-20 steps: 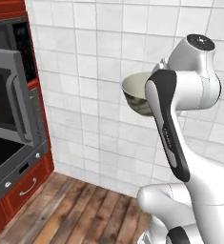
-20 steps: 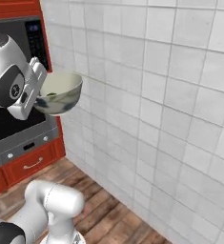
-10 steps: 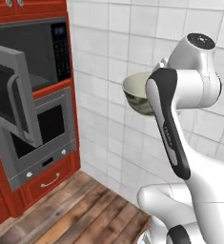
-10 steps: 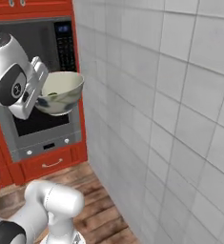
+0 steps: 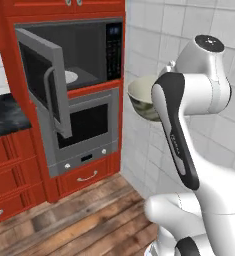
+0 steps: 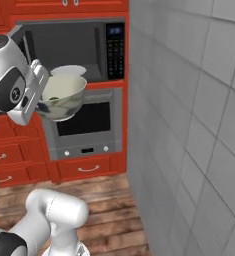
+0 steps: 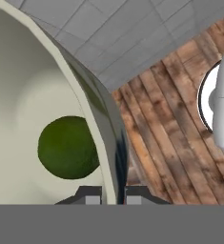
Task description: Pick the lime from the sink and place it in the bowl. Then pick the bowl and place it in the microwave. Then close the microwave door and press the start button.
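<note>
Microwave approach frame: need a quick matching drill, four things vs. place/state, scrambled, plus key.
Things:
1. lime
2. bowl
3. microwave door
4. gripper

Place or state:
A. swung open to the left
B. lying inside the bowl
C. shut on the bowl's rim
D. carried in the air in front of the cabinets

Pairs: 1-B, 2-D, 3-A, 4-C

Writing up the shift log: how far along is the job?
Done: the lime lies in the bowl. In hand: the tool grips the bowl's rim, carrying it toward the microwave. Left: set it inside, shut the microwave door, press start.
</note>
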You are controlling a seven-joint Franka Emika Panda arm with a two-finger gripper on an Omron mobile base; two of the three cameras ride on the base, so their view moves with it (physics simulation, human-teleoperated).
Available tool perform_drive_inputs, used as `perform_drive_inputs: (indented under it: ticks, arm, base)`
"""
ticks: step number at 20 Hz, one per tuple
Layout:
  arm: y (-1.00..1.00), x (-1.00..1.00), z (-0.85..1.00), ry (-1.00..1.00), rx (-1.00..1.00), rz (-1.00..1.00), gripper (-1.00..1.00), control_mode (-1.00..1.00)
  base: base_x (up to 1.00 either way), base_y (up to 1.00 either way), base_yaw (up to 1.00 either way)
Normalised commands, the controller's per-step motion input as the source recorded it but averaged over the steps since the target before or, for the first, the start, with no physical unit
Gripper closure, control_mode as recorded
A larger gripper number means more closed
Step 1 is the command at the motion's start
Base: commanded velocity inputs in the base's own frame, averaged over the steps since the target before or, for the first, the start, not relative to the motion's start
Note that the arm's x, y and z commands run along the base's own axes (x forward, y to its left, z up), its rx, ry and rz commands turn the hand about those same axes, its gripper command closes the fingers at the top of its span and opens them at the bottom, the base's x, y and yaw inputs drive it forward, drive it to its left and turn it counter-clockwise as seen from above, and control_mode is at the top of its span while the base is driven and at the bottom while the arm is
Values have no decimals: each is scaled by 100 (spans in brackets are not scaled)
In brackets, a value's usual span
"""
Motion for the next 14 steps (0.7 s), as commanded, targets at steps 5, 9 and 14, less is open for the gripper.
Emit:
perform_drive_inputs:
  ticks: [5,9,14]
  arm:
    - [0,0,0,0,0,0,100,100]
    - [0,0,0,0,0,0,100,100]
    - [0,0,0,0,0,0,100,100]
  base:
    - [31,-51,36]
    - [20,-63,32]
    - [37,-42,35]
